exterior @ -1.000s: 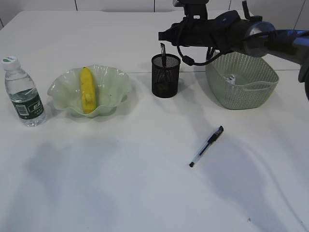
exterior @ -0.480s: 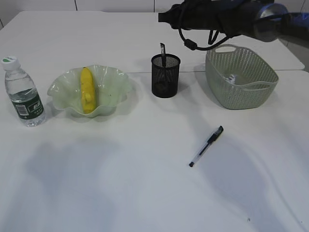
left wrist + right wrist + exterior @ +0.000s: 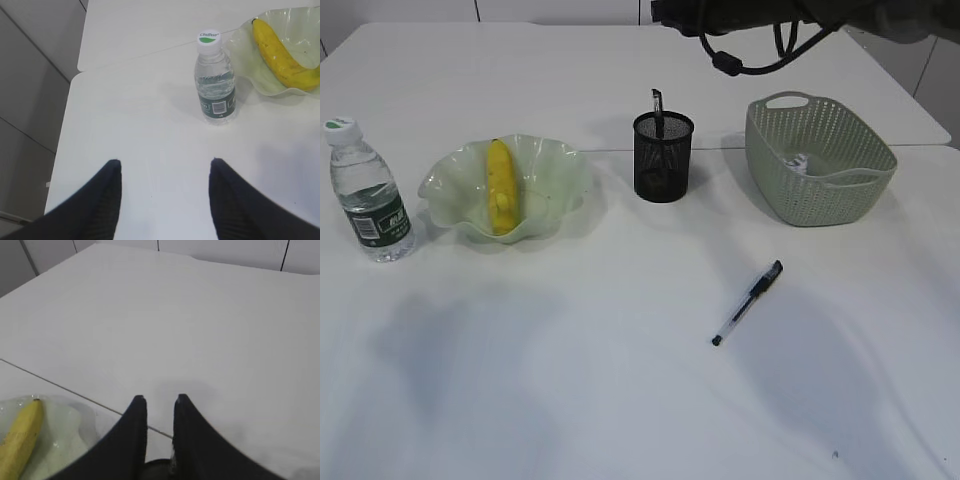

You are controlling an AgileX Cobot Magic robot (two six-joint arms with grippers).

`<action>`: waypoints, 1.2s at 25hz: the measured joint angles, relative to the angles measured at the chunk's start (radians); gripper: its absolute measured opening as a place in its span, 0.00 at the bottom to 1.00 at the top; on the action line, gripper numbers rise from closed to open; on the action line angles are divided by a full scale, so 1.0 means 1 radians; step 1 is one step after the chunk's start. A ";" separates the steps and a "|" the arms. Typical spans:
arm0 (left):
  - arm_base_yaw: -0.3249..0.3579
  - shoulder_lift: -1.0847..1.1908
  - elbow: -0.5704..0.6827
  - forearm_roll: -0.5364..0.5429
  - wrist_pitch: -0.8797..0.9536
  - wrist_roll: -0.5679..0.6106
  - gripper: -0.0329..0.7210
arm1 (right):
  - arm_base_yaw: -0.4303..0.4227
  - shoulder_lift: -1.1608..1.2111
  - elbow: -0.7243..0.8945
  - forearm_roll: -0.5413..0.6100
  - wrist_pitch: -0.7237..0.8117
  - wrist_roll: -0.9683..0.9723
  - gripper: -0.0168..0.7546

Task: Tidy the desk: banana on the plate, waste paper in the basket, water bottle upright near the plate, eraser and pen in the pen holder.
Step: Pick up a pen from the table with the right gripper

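Note:
The banana (image 3: 500, 186) lies in the pale green wavy plate (image 3: 563, 163). Left of the plate the water bottle (image 3: 365, 195) stands upright. A black mesh pen holder (image 3: 663, 160) holds one pen. A second pen (image 3: 748, 302) lies on the table in front of it. Crumpled waste paper (image 3: 798, 162) sits in the green basket (image 3: 840, 182). The eraser is hidden. My left gripper (image 3: 165, 162) hangs open and empty over bare table, short of the bottle (image 3: 216, 80). High above the holder, my right gripper (image 3: 160, 397) stands slightly open with nothing between its fingers.
My right arm (image 3: 770, 18) crosses the top edge of the exterior view above the holder and basket. A seam between two tabletops (image 3: 580, 150) runs behind the plate. The table's left edge (image 3: 60, 150) drops off beside the left gripper.
My right arm has lifted from just above the pen holder to the top edge of the exterior view. Nothing on the table has moved.

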 joint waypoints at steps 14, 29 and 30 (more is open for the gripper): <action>0.000 0.000 0.000 -0.006 0.000 0.000 0.57 | -0.004 -0.185 0.000 -0.447 0.248 0.334 0.21; 0.000 0.000 0.000 -0.007 -0.006 0.000 0.57 | -0.004 -0.267 0.000 -0.765 0.717 0.780 0.22; 0.000 0.000 0.000 -0.007 -0.007 0.000 0.57 | -0.004 -0.267 0.000 -0.769 0.731 0.784 0.22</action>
